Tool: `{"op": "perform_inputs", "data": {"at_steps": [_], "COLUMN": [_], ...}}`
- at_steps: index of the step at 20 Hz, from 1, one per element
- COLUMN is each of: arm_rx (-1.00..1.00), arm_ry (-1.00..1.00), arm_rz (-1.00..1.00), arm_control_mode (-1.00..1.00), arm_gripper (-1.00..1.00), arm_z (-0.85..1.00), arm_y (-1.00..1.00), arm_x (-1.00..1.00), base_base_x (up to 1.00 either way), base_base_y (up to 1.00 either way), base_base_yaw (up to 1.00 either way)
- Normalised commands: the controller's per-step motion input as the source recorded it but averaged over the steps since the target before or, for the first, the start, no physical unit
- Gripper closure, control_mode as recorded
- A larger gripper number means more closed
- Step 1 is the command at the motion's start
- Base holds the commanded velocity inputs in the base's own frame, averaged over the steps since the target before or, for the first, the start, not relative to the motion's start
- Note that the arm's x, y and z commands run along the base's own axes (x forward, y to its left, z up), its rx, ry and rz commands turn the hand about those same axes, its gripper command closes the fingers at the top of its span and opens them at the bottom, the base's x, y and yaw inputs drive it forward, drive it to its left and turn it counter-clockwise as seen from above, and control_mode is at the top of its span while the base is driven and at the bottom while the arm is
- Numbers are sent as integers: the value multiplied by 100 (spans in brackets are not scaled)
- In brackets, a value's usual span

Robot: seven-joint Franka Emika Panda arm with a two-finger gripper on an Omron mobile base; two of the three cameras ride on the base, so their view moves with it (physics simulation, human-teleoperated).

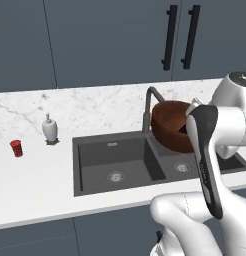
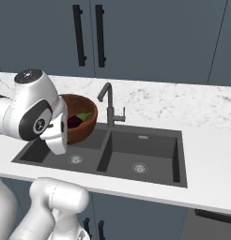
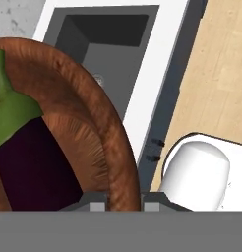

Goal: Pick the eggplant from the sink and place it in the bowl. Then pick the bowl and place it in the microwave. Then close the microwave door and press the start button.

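Nearest the hand camera, the bowl (image 3: 101, 142) has its reddish-brown rim running between the two finger bases of the tool (image 3: 124, 205), so the tool is pinching the bowl's wall, one finger inside and one outside. Inside the bowl lies the eggplant (image 3: 29, 162), dark purple, its green stem cap pointing toward the top left of that view.

Going left to right in the left base view: a small red cup (image 1: 16, 148) stands on the white surface (image 1: 40, 185), and just right of it a white soap dispenser (image 1: 50, 128) stands near the marble back edge. Next comes the sink (image 1: 112, 160), dark grey with two basins and round drains, and the curved faucet (image 1: 149, 107) behind the divider. To the right of the faucet the bowl hangs tilted above the smaller basin, clear of the sink floor, partly hidden by the white arm.

In the right base view, the eggplant shows inside the tilted bowl, beside the faucet. Dark cabinet doors (image 2: 150, 37) with black handles stand behind.
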Motion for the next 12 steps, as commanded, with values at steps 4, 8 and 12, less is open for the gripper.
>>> {"op": "perform_inputs", "data": {"at_steps": [4,8,12], "arm_rx": [0,0,0], "arm_ry": [-1,0,0], "arm_rz": [-1,-4,0], "arm_control_mode": [-100,100,100], "arm_gripper": [100,100,100], "arm_z": [38,22,0], "arm_y": [-13,-10,0], "arm_x": [-1,-15,0], "base_base_x": [0,-11,-45], "base_base_y": [0,-3,0], "base_base_yaw": [0,-1,0]}}
